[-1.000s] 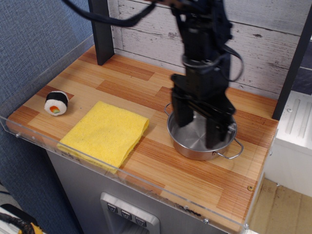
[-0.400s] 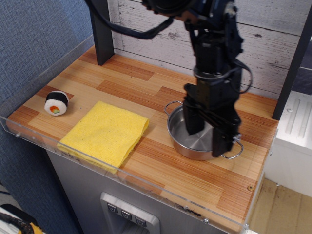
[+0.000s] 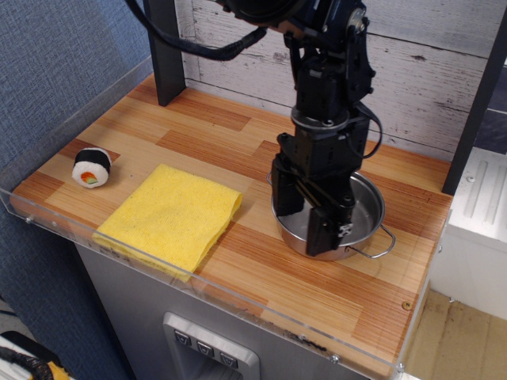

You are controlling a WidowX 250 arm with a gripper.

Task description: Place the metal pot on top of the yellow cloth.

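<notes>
Wooden plank tabletop (image 3: 198, 134), clear acrylic rim along front and left edges. On it: yellow cloth (image 3: 170, 216), folded flat, front centre-left; sushi roll toy (image 3: 92, 167) near left edge; metal pot (image 3: 366, 218) right of cloth, apart from it.

Metal pot (image 3: 366, 212) beside yellow cloth (image 3: 172, 215)

1. Bright, even, diffuse light; no single obvious source.
2. Soft, faint shadows only, close under the metal pot (image 3: 356, 218) and along the yellow cloth (image 3: 172, 215) edge.
3. Mild glare on the pot's inner wall and on the clear acrylic rim (image 3: 198, 281) at front.
4. Slightly soft throughout; dark gripper (image 3: 305, 214) lacks detail, near-black.
5. No visible edge distortion.
</notes>
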